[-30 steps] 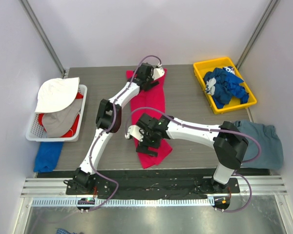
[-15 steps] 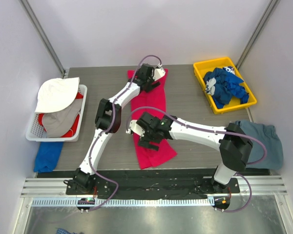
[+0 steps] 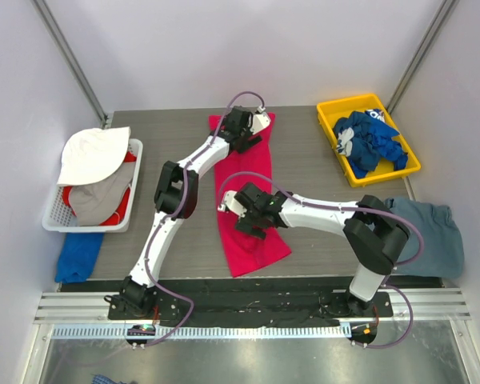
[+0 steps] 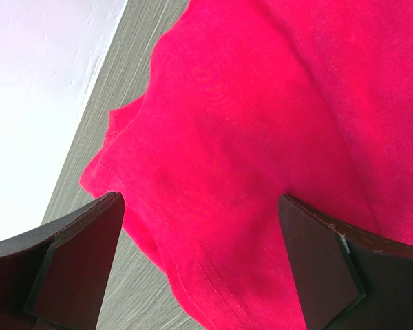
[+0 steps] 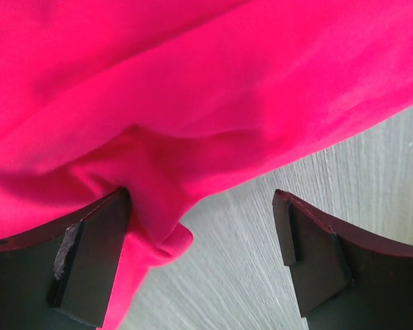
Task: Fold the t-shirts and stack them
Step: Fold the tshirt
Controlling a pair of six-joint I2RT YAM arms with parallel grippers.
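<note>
A bright pink-red t-shirt [image 3: 254, 172] lies folded into a long strip down the middle of the table. My left gripper [image 3: 242, 133] hovers over its far end. It is open, with a hemmed sleeve edge of the shirt [image 4: 213, 137] below and between the fingers [image 4: 82, 247]. My right gripper [image 3: 253, 216] sits over the strip's middle, also open. The shirt's edge [image 5: 158, 158] bunches against its left finger [image 5: 89, 261], and bare table shows between the jaws. A slate grey-blue t-shirt [image 3: 429, 234] lies at the right. Royal blue t-shirts [image 3: 370, 141] fill a yellow bin.
The yellow bin [image 3: 330, 114] stands at the far right corner. A white basket [image 3: 51, 216] at the left holds white, grey and red cloth. A blue cloth [image 3: 78, 253] lies just in front of it. White walls close in the table's back and sides.
My right gripper has moved up the strip from its near end toward the middle, staying open. The shirt's near end now lies flatter and a little wider. The left gripper has barely moved.
</note>
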